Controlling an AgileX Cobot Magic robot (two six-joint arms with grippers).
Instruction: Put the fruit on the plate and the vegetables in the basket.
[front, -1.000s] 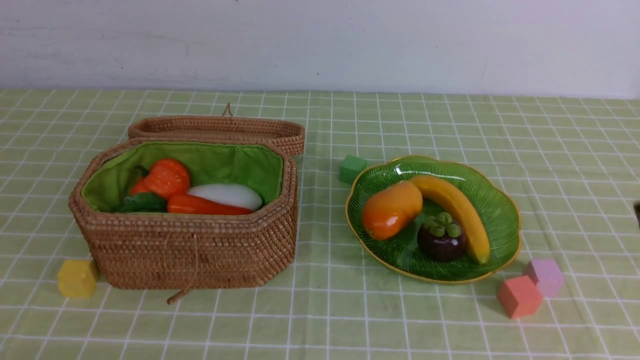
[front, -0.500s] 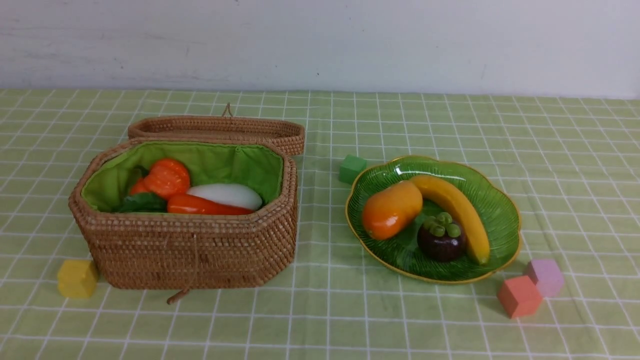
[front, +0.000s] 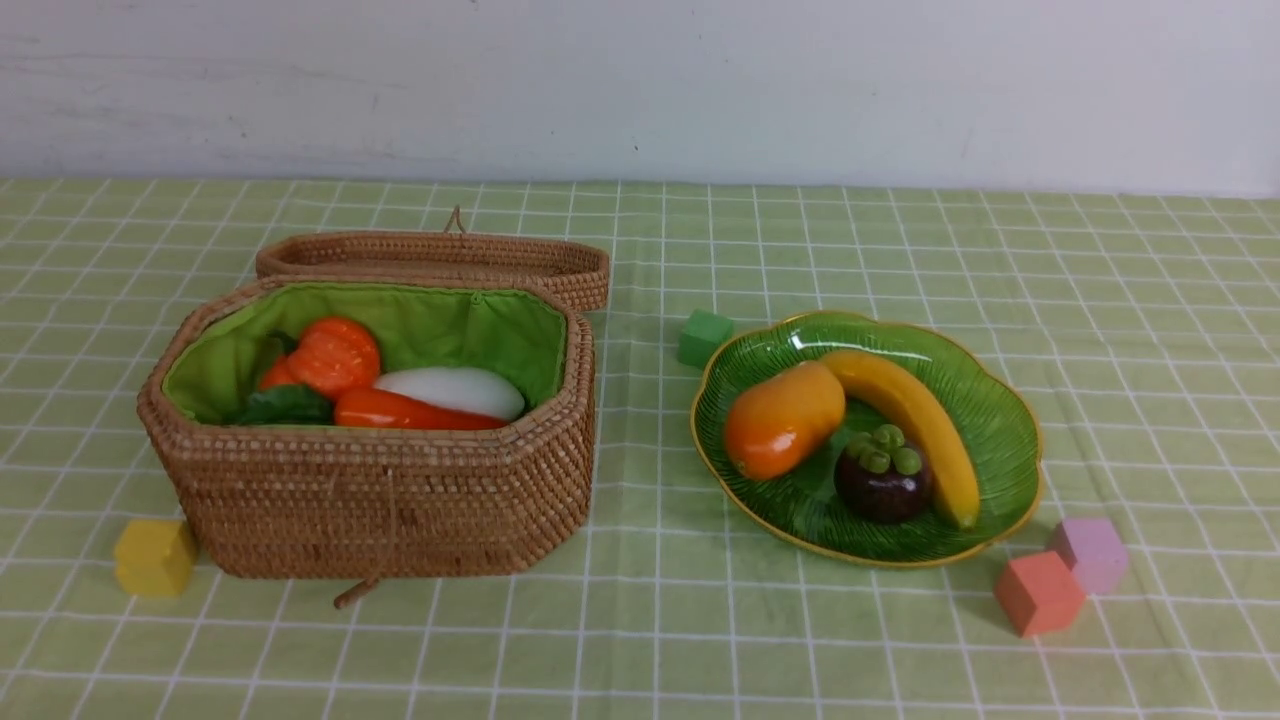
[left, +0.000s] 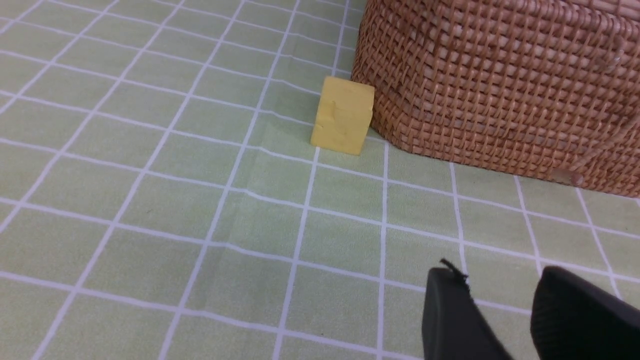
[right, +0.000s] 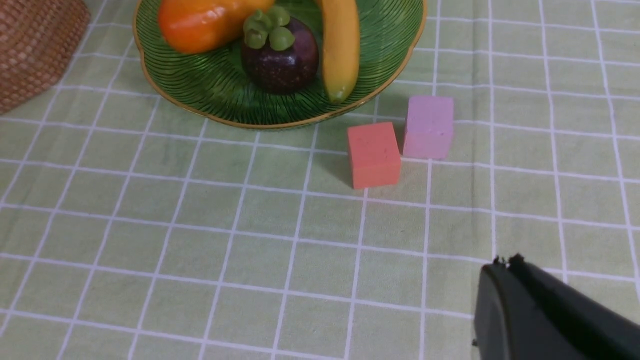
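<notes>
In the front view the open wicker basket (front: 370, 500) holds the ribbed pumpkin (front: 335, 355), the white vegetable (front: 455, 390), the carrot (front: 410, 412) and the green gourd (front: 285, 405). The green plate (front: 990, 420) carries the mango (front: 783, 418), banana (front: 915, 415) and mangosteen (front: 883, 480). Neither arm shows in that view. My left gripper (left: 500, 272) hovers open and empty over the cloth, short of the basket's wall (left: 500, 90). My right gripper (right: 505, 265) is shut with nothing in it, well short of the plate (right: 210, 95).
The basket's lid (front: 440, 258) lies back behind it. A yellow cube (front: 155, 557) stands at the basket's front left corner and a green cube (front: 705, 337) behind the plate. A red cube (front: 1038, 592) and a lilac cube (front: 1090, 553) sit by the plate's front right rim.
A dark sliver at the right edge of the front view a second ago is gone. Nothing on the table has moved.
</notes>
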